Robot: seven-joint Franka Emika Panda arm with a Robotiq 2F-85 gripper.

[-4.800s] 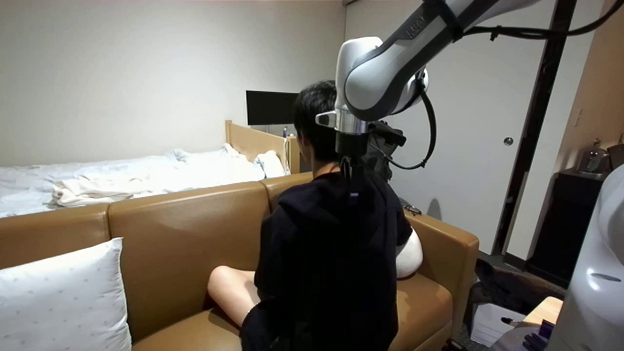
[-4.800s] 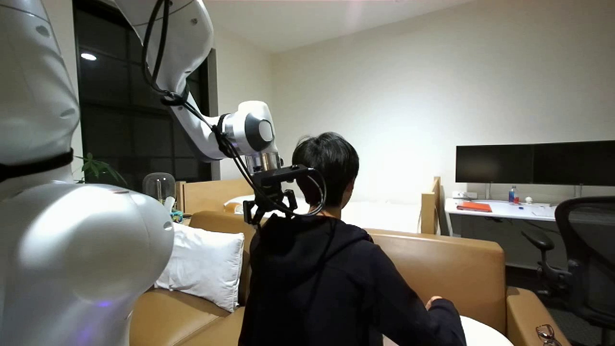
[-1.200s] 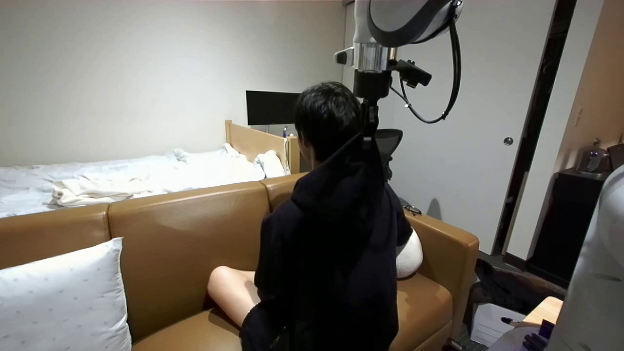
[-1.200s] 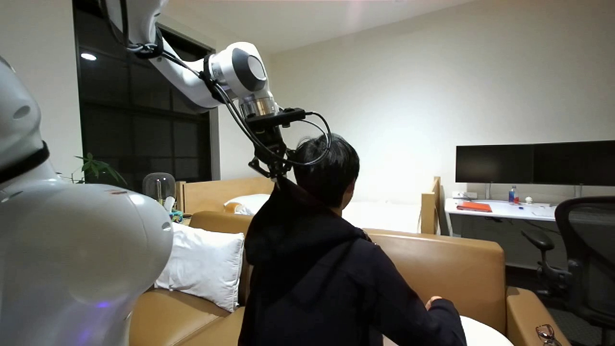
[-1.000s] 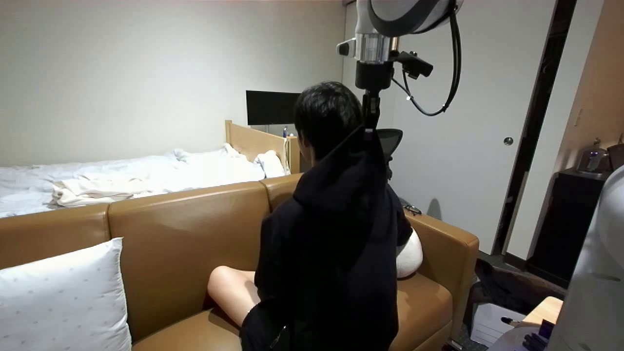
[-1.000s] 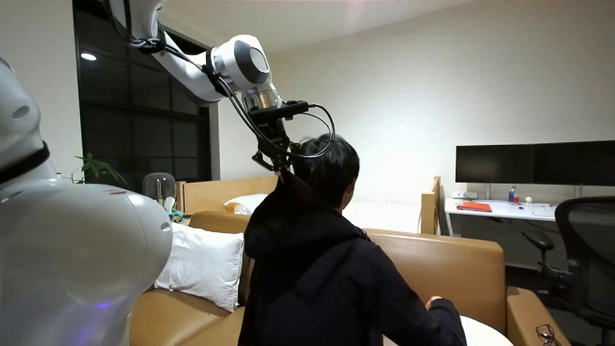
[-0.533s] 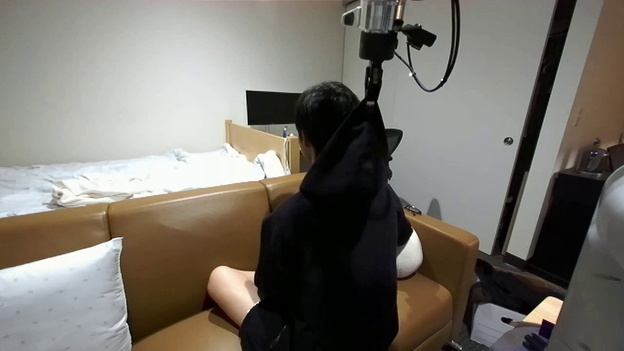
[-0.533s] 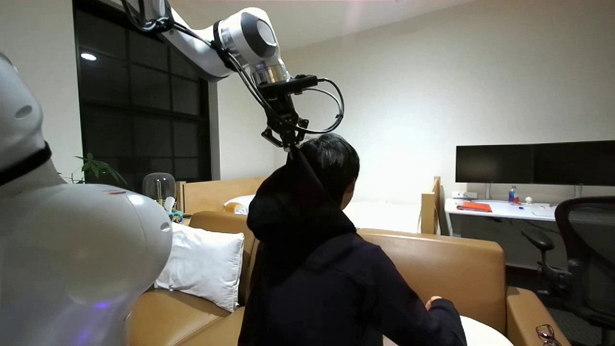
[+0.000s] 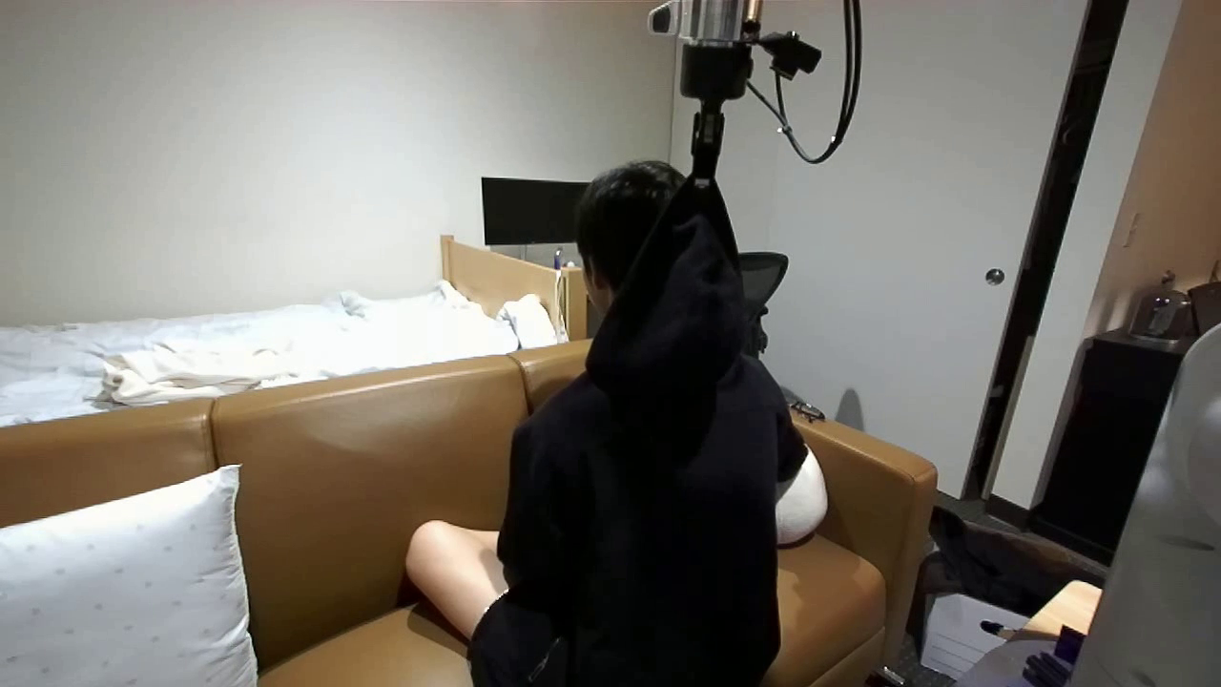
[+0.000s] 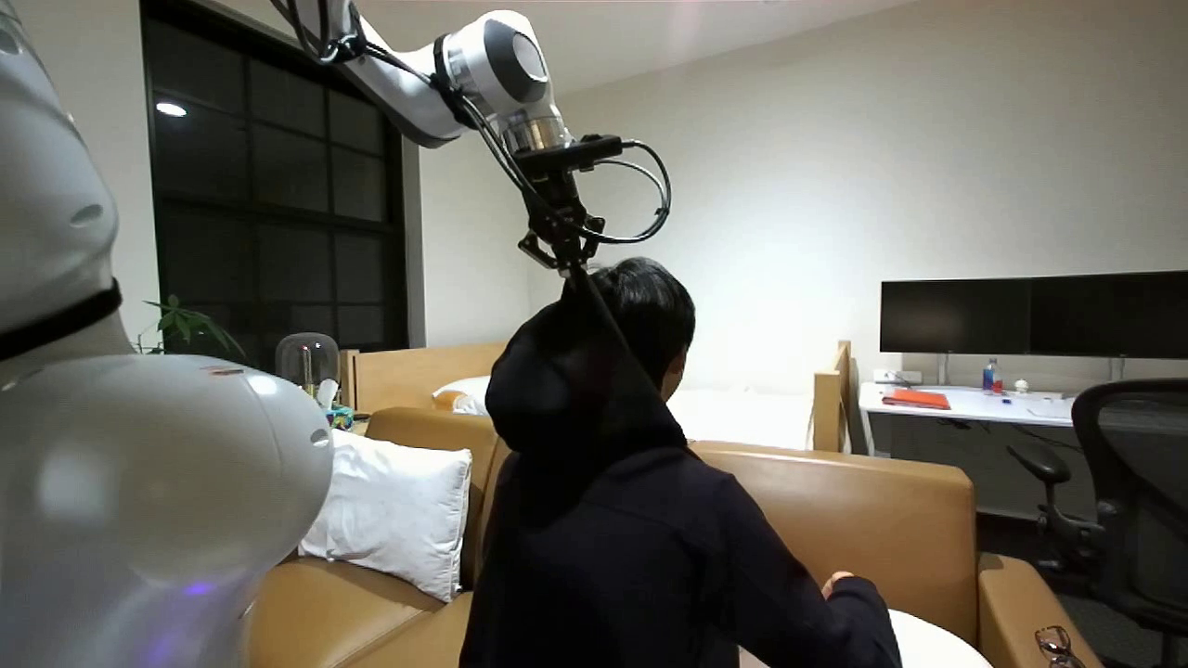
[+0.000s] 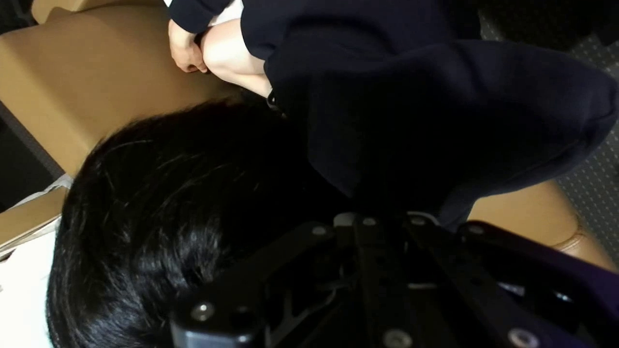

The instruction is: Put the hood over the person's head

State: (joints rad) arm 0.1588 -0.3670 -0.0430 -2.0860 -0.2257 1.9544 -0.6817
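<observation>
"Hood (image 10: 548, 380): where is it held?"
"Behind the head (image 10: 654, 320), its edge pinched by the gripper (image 9: 703, 176). It should be lifted clear of the head, then drawn forward and lowered gently."

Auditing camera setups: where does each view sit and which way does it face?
Exterior view: behind the person, facing sofa, bed, desk; arm and gripper show.
Exterior view: likewise behind, facing sofa, bed, door; gripper and arm parts show.
Wrist view: on the wrist, facing down at head, hood, sofa; gripper and person's hand show.
Both exterior views share the gripper pinching the hood behind the head.
</observation>
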